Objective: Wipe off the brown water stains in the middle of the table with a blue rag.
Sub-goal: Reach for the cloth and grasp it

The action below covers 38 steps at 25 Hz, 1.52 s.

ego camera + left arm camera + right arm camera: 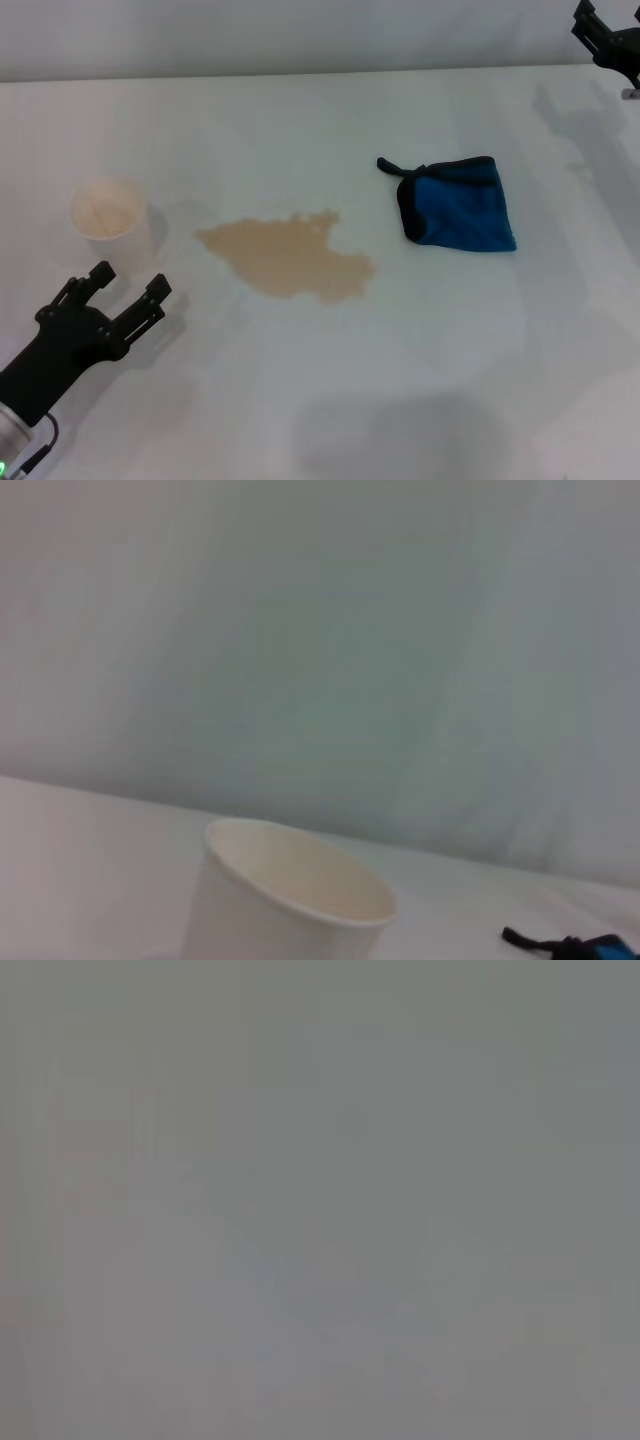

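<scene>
White table (330, 400) carries the brown water stains (290, 257) mid-surface; blue rag (458, 203) lies flat just right of the stains, not touching, nothing gripping it. Left gripper (130, 283) sits near-left of the stains, fingers apart & empty, w/ a paper cup (106, 210) left of the stains just beyond it. Right gripper (605, 35) is far-right of the stains at the table's back corner, fingers: can't tell.

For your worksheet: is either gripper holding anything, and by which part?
Nothing. The left gripper is open over the table; the rag lies untouched.
</scene>
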Available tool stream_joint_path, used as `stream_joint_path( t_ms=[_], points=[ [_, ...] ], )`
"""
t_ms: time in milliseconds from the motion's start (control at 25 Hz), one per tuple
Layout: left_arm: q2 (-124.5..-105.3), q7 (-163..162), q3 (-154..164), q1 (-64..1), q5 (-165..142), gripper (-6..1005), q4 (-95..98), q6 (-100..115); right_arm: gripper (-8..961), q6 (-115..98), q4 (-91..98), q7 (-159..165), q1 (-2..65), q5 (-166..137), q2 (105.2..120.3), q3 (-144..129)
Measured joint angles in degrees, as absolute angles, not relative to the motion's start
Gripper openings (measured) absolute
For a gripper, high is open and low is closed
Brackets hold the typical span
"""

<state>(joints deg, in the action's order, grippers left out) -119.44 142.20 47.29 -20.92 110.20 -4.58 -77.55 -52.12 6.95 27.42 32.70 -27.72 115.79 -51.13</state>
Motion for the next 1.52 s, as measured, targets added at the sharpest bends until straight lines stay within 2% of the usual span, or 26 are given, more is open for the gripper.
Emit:
stream_joint_path(
  t_ms=[440, 720, 920, 1040, 1280, 1520],
  points=[
    [-119.17, 137.1, 46.9, -18.8, 110.4, 885, -4.0, -96.2, 869, -52.0, 6.6, 30.4, 32.7, -27.9, 115.93, -51.5],
    [-119.08, 127.5, 46.8, -17.4, 122.8, 884, -2.9, -107.2, 869, -48.7, 10.0, 43.2, 32.5, -28.1, 115.33, -61.5],
    [-119.10, 124.8, 46.8, -16.6, 128.1, 884, -1.9, -107.3, 869, -46.4, 13.8, 51.3, 32.3, -28.2, 114.59, -69.7],
    [-119.30, 124.4, 46.8, -16.4, 132.3, 883, -2.2, -107.1, 869, -43.4, 17.6, 59.4, 32.4, -28.4, 112.76, -78.2],
    [-119.61, 126.3, 46.8, -16.6, 142.5, 882, -3.5, -99.9, 869, -42.0, 24.1, 82.6, 35.2, -40.3, 106.39, -90.2],
    [-119.47, 126.3, 46.8, -16.9, 151.5, 881, -4.6, -91.0, 869, -48.5, 25.3, 107.0, 41.0, -66.7, 101.24, -90.3]
  ],
)
